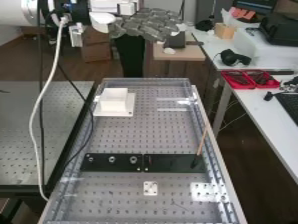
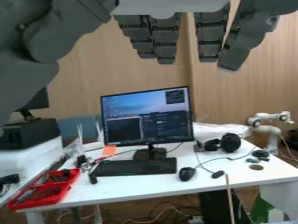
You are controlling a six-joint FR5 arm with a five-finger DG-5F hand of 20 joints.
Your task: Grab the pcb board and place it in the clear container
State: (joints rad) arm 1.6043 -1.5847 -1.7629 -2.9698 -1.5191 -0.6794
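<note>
Dark grey hand (image 1: 146, 24) is up at the top of the high view, past the bench's far end, and it's open: fingers pretty much straight, nothing gripped. Same story in the wrist view, fingers hanging there loose and apart.

As for the board, best match I've got is the small white square (image 1: 150, 188) with dark holes, lying flat on the near part of the bench (image 1: 106, 192). Honestly can't tell for sure that it's the pcb. It sits by itself, a bit nearer than the black strip (image 1: 174, 163) that lies across the bench. Left half of that strip has three round metal bits (image 1: 112, 159) in a row, and a brush (image 1: 201, 142) with a wooden handle rests at its right end, tilted.

Further back on the left there's a white block (image 1: 115, 95) on a flat white base (image 1: 126, 111). A see-through edge (image 1: 149, 81) runs across the far end, can't tell if that's the clear container or just bench trim.

Wrist view looks at a desk (image 2: 143, 189): monitor (image 2: 148, 120), keyboard (image 2: 135, 166) in front of it, headphones (image 2: 230, 143) to one side, red trays (image 2: 45, 191) to the other.
</note>
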